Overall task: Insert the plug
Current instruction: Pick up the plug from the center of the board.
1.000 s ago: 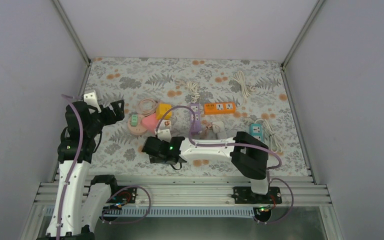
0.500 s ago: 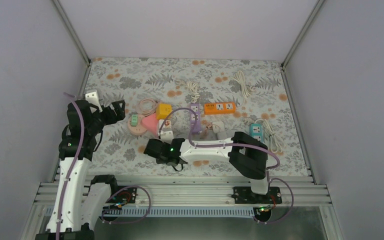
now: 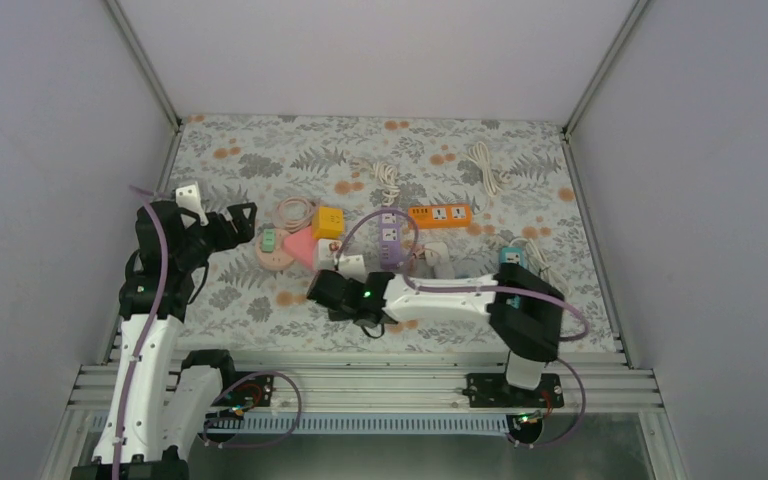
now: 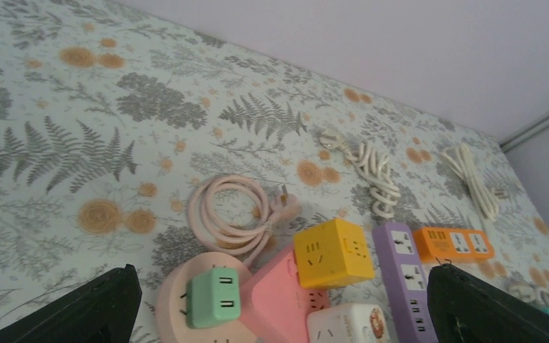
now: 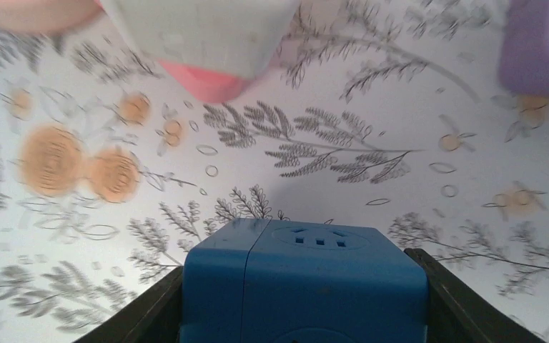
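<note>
Where the blue cube adapter (image 5: pixel 304 293) is sitting: squarely between the two dark fingers (image 5: pixel 150 314) of the right gripper (image 5: pixel 297 263), with its flanks touching both of them.
Right gripper: it is clamping the cube from either side, low over the cloth; whether the cube is resting on the cloth or lifted off it cannot be told.
Cube's make: smooth matte blue plastic with rounded edges, a seam running down one side, and three small slots sitting in a shallow oval recess on the face showing to the wrist camera.
Left gripper (image 4: pixel 280 286): it is hanging with its jaws spread wide, holding nothing, over the left of the socket cluster.
Floral cloth (image 5: pixel 343 150): flat printed fabric, with grey ferns and orange blossoms on white.
White cube (image 5: pixel 200 32): a rounded, blurred block lying ahead of the blue cube and apart from it, beside a pink triangular block (image 4: pixel 282 293).
Yellow cube (image 4: pixel 332 250): a glossy box with sockets on its faces, touching the pink block.
Purple strip (image 4: pixel 404 279): long, flat and slotted, lying just beside the yellow cube.
Pink cable (image 4: pixel 229 214): a soft, round coil lying behind the cluster.
</note>
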Robot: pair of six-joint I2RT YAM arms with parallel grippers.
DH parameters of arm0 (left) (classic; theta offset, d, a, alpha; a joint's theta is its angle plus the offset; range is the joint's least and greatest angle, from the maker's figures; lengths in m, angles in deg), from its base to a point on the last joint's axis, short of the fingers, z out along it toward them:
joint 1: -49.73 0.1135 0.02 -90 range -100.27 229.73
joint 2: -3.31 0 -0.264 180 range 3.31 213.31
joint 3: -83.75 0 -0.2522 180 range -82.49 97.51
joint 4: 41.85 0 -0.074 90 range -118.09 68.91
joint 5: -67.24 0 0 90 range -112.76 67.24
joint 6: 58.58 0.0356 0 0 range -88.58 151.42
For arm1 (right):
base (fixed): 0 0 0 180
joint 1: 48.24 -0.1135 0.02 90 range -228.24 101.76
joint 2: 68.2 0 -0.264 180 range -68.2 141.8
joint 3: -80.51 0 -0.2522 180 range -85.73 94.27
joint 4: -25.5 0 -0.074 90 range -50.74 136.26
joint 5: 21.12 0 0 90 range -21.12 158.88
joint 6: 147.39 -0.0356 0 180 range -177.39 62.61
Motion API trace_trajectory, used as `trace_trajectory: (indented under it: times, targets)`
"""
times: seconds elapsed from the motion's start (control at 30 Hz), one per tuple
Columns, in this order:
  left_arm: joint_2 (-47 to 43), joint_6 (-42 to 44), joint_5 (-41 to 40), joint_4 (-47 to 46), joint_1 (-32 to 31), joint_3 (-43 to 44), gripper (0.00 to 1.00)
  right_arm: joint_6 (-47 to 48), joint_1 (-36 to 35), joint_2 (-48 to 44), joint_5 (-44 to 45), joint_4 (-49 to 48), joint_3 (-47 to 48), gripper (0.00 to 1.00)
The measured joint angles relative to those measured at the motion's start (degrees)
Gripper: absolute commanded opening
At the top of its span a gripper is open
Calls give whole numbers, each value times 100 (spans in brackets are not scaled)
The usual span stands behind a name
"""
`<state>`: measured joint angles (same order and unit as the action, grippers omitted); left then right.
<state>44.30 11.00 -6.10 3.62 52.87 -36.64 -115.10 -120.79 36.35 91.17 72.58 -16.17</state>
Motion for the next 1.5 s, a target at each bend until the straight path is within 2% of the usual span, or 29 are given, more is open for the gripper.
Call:
trace_trajectory:
  times: [0.13,0.3,0.47,0.7,0.87,1.1,1.37,1.5]
  targets:
    - [81,-138,426,-251,0,-33,100,275,170,-999,-149,-350,-485,43]
    - [278,-404,1071,-800,-24,-232,100,595,826,-2629,-903,-1165,-1043,44]
    - [341,-695,1508,-1526,-326,-439,100,713,2079,-3362,-1875,-1578,-1318,44]
    - [796,-741,1384,-2682,-1814,-492,100,212,3338,-3460,-3840,-2437,-1325,41]
    - [1204,-579,1381,-3477,-2538,-509,100,-535,3644,-3449,-4918,-3285,-1322,41]
    - [1187,-380,1869,-4739,-2736,-960,100,-1504,3700,-3436,-5838,-4103,-1322,42]
    - [1388,-70,2544,-5440,-3005,-892,100,-2404,3707,-3410,-6474,-4570,-1320,46]
    - [1572,125,2787,-5672,-3254,-726,92,-2702,3707,-3410,-6627,-4579,-1314,46]
